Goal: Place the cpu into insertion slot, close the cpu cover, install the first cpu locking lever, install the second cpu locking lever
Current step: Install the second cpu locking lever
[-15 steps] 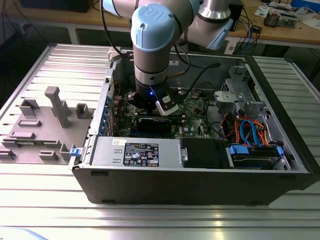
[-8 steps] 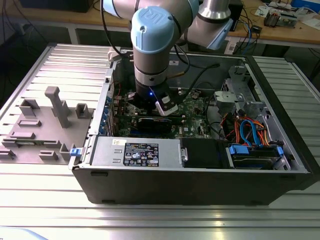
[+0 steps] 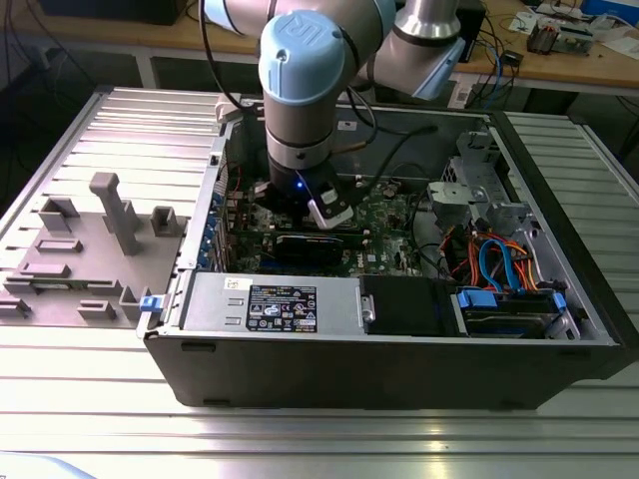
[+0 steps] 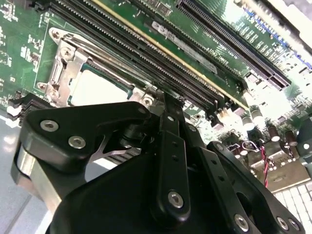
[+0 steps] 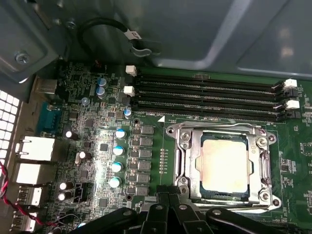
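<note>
In the first wrist view the cpu (image 5: 225,163) lies flat in the insertion slot (image 5: 222,196), its pale beige face showing through the window of the cpu cover (image 5: 187,161). The silver cover is down over it. My gripper (image 5: 168,196) hangs just off one corner of the socket, fingers shut together with nothing visible between them. The second wrist view looks past the black gripper (image 4: 168,105) to the cpu (image 4: 97,87) and the cover's frame (image 4: 63,63). In the exterior view the gripper (image 3: 324,215) is low inside the open computer case.
Long black memory slots (image 5: 209,97) run right beside the socket, and capacitors (image 5: 117,151) stand on its other side. A black graphics card (image 3: 315,244), a labelled power supply (image 3: 270,304) and a drive bay with blue cables (image 3: 499,269) crowd the case. A grey fixture (image 3: 110,215) stands at the exterior view's left.
</note>
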Controlling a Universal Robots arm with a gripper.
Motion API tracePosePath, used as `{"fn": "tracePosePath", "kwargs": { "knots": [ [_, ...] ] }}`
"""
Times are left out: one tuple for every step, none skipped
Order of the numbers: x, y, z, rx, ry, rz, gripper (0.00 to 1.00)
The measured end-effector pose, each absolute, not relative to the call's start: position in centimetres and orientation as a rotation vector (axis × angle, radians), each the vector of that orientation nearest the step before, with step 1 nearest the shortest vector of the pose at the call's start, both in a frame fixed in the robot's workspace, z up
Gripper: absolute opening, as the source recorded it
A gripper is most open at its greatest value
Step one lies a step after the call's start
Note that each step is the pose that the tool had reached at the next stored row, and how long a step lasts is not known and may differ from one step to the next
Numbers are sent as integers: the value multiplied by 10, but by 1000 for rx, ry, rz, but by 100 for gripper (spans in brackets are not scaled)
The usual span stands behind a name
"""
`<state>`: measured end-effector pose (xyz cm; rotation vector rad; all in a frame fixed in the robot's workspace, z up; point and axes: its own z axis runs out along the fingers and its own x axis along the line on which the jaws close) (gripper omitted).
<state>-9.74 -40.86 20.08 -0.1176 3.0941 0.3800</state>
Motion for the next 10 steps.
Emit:
{"fn": "tracePosePath", "kwargs": {
  "knots": [
    [-98,-409,203,-118,3094,379,11],
    [-98,-409,206,-118,3095,379,11],
    [-98,-409,210,-118,3095,379,11],
    [-98,-409,214,-117,3095,379,11],
    [-98,-409,220,-118,3095,379,11],
    [-98,-409,226,-117,3095,379,11],
    [-98,-409,229,-118,3095,379,11],
    [-98,-409,233,-117,3095,379,11],
    [-98,-409,233,-117,3095,379,11],
    [-98,-408,233,-117,3095,379,11]
  ]
}}
